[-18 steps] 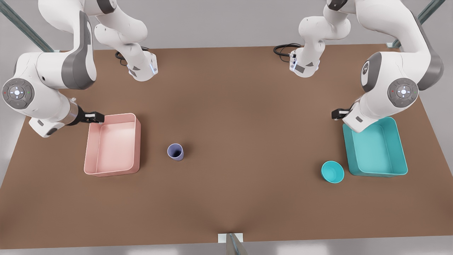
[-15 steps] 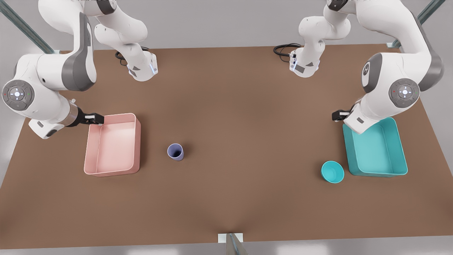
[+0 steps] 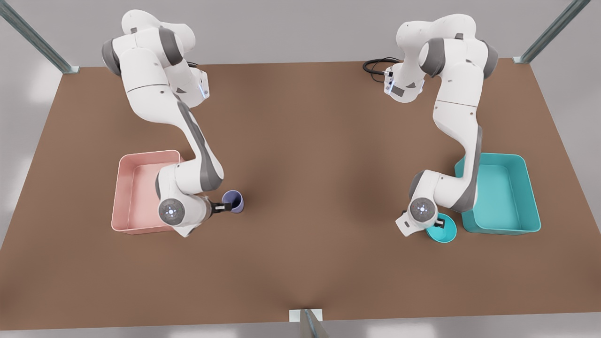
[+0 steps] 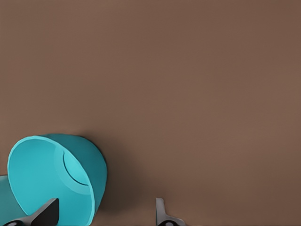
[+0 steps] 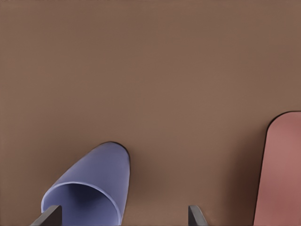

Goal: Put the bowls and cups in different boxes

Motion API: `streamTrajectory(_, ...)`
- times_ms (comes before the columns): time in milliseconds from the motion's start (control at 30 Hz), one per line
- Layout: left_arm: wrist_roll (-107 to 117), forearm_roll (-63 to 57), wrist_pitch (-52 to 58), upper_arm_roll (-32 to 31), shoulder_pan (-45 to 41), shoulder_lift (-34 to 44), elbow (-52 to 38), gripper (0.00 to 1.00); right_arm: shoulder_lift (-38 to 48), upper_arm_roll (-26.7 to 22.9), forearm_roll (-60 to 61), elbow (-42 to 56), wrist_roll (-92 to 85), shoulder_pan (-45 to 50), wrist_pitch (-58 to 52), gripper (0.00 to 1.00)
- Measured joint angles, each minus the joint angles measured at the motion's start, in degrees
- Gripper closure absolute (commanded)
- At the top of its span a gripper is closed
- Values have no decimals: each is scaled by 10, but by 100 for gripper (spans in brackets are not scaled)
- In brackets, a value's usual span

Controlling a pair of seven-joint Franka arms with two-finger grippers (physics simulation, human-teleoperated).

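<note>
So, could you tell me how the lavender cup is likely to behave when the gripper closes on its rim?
The cup stands taller than wide, so a sideways nudge could tip it. Its smooth tapered wall may slip between the right gripper's open fingers. It looks rigid and probably light.

The right gripper (image 3: 224,207) is low, on the front view's left. Its arm bends down from the far side of the desk, and its wrist points sideways. Its two fingers (image 5: 51,216) are spread apart. The left gripper (image 4: 103,214) is low, on the front view's right. Its arm bends down too. Its fingers (image 4: 161,212) are spread apart as well.
</note>
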State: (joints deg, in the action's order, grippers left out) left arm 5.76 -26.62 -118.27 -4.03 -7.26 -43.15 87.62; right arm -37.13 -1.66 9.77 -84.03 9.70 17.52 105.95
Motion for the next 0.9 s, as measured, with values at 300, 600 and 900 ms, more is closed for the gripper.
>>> streamTrajectory(300,5,-16,-55,8,24,-20,15,59,60,0,6,-115,35,13,63,0)
streamTrajectory(600,36,11,-61,8,18,-2,12,79,27,1,9,-127,55,13,117,13)
streamTrajectory(900,41,76,102,93,102,149,25,79,14,1,13,-118,61,12,134,79)
